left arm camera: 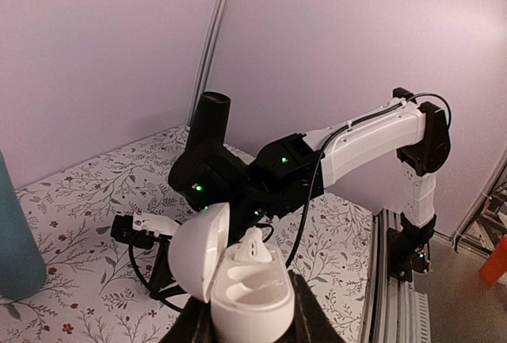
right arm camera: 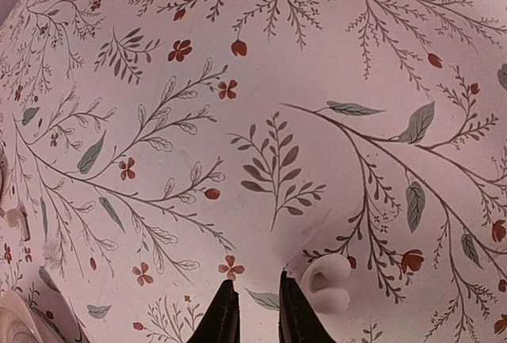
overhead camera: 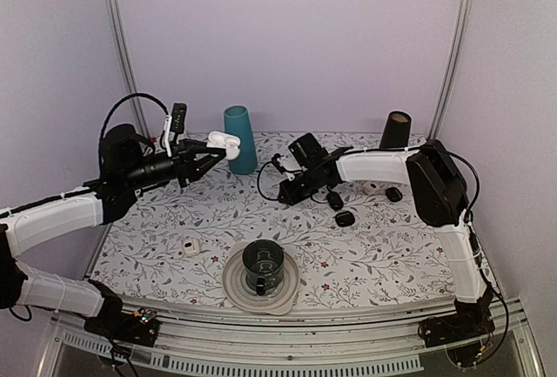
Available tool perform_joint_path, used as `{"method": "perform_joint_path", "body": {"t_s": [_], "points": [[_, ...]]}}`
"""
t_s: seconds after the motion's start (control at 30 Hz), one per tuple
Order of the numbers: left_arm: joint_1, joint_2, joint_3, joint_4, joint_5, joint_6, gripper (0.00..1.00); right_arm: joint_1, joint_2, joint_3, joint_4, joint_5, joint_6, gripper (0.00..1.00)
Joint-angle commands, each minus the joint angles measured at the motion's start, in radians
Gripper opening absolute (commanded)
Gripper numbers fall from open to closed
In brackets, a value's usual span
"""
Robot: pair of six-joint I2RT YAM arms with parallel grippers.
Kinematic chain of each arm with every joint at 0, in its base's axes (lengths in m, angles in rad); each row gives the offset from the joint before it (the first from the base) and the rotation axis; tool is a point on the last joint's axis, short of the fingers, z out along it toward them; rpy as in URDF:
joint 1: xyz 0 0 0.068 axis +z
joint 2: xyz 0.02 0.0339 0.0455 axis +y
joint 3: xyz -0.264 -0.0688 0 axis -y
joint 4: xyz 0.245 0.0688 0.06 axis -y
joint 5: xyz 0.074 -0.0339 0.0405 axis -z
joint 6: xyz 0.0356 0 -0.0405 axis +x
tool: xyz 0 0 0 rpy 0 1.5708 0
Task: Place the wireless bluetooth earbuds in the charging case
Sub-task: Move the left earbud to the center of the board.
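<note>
My left gripper (overhead camera: 218,152) is shut on the white charging case (overhead camera: 224,143) and holds it in the air beside the teal cup. In the left wrist view the case (left arm camera: 249,299) sits between the black fingers (left arm camera: 313,319) with its lid (left arm camera: 196,252) open to the left. One white earbud (left arm camera: 253,246) sits in its far slot; the near slot is empty. My right gripper (right arm camera: 257,319) hangs low over the cloth with its jaws a narrow gap apart and nothing between them. A second white earbud (right arm camera: 327,283) lies on the cloth just right of its right finger (right arm camera: 293,319).
A teal cup (overhead camera: 241,138) and a black cylinder (overhead camera: 395,130) stand at the back. Black oval objects (overhead camera: 345,218) lie near the right arm. A small white piece (overhead camera: 191,246) lies front left. A plate (overhead camera: 235,286) with a dark cup (overhead camera: 263,264) stands at the front.
</note>
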Motion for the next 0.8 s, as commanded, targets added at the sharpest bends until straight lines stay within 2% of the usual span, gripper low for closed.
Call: {"method": "perform_joint_path", "body": {"t_s": [0.0, 0.67, 0.77], "points": [[0.012, -0.026, 0.024, -0.008, -0.011, 0.011, 0.00, -0.017, 0.020, 0.031, -0.007, -0.021, 0.021, 0.18], [0.012, -0.027, 0.023, -0.013, -0.013, 0.015, 0.00, -0.025, 0.021, 0.017, -0.005, -0.015, 0.034, 0.18], [0.012, -0.029, 0.022, -0.014, -0.013, 0.015, 0.00, -0.029, 0.058, 0.016, -0.007, -0.015, 0.035, 0.18]]}}
